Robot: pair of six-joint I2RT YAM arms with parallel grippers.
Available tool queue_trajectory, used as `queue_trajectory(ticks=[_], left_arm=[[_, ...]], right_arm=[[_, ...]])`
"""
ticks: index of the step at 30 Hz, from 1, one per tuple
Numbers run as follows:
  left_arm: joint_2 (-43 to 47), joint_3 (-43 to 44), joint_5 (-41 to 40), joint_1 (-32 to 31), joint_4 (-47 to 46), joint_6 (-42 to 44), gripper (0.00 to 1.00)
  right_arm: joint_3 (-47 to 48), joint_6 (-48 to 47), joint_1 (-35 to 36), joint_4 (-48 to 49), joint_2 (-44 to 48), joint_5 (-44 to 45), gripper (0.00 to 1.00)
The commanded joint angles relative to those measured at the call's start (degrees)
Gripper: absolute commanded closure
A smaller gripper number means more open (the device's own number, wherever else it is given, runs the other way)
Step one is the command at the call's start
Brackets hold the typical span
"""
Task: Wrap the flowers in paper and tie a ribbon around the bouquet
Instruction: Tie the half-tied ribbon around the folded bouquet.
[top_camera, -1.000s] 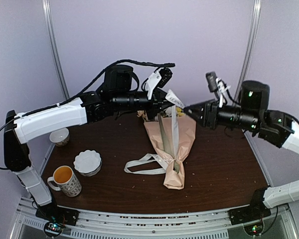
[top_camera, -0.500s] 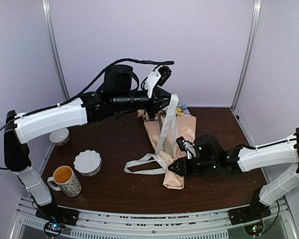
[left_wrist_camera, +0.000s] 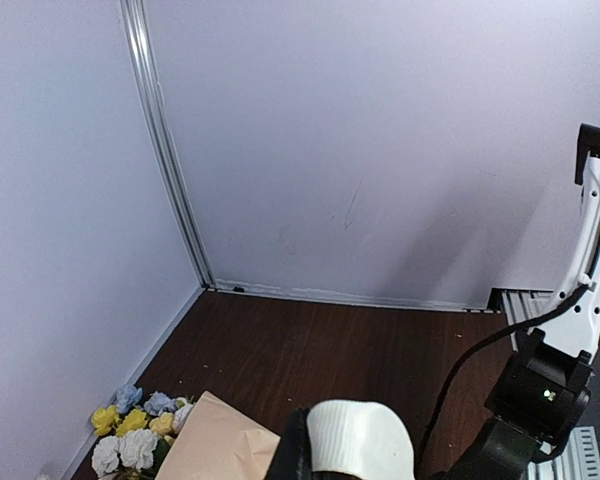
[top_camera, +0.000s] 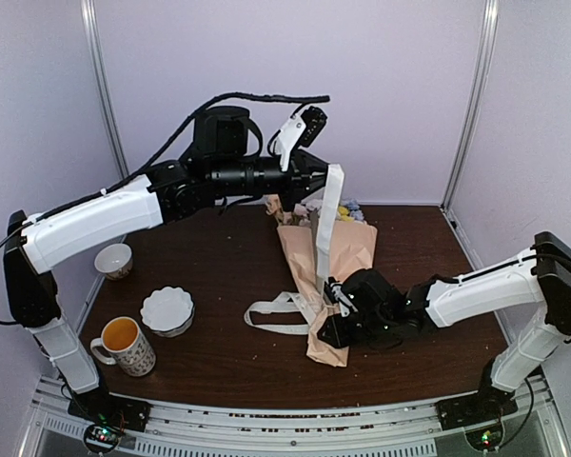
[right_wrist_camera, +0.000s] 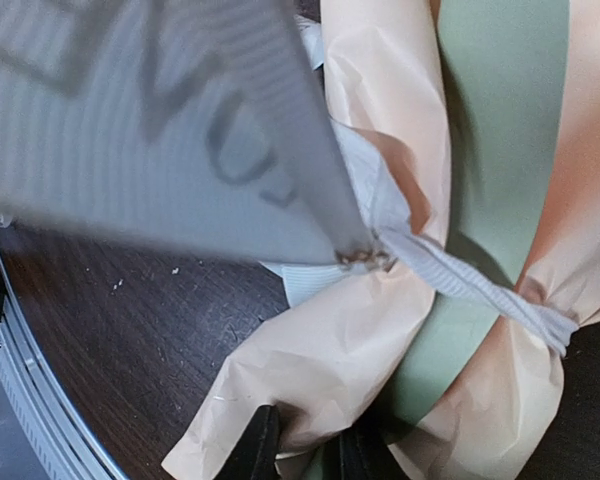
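L pincer (top_camera: pixel 324 179) clamps ribbon (top_camera: pixel 327 228) taut. R pincer (top_camera: pixel 322 335) narrow at paper (top_camera: pixel 347 255) base, grip unclear. Harder pull may drag bouquet (top_camera: pixel 335 276), slackening the tie.

- Left arm (top_camera: pixel 95 219): long white shell sections, smooth and rounded, joined by black cylindrical joints.
- Cable (top_camera: pixel 238 100): thick, black and braided, running above the left arm.
- Camera bracket (top_camera: pixel 290 143): white plastic at the left wrist, with a small black camera on top.
- Left gripper (top_camera: pixel 325 174): black.
- Right arm (top_camera: pixel 476 290): white shell, black elbow joint, black forward section with small green lights.
- Right gripper (right_wrist_camera: pixel 305 455): two dark, blunt fingertips.
- Bases (top_camera: pixel 109 409): black blocks, each with tiny red and green lights.
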State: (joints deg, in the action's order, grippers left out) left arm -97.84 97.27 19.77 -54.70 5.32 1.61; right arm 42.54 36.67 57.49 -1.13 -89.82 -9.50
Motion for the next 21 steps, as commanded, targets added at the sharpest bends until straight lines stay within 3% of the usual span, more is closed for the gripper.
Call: queue_trajectory(ticks=[1,7,14,16,21], left_arm=[[2.1,4.5,1.8,0.3,-4.9,0.4,1.0],[1.7,0.6,1.3,0.3,-4.1,1.1,1.0],[-0.2,-2.8,2.2,0.2,-3.4,-0.6,1.0],[-0.2,-3.3,2.1,0.3,-3.5,-0.6,1.0],[-0.3,-2.9,3.3,0.3,-3.6,-0.7,1.0]], right_arm=[[-0.8,0.8,0.4,-3.4,-1.8,1.4,0.78],[0.5,-2.3,0.4,-1.8,4.9,-2.7,0.76],[-0.6,-6.0,-0.1,6.5,23.9,-7.6,0.55],[-0.9,-7.0,-0.9,6.2,29.4,-5.4,0.5],[5.4,-14.5,-2.2,-2.7,35.4,12.2,0.24]])
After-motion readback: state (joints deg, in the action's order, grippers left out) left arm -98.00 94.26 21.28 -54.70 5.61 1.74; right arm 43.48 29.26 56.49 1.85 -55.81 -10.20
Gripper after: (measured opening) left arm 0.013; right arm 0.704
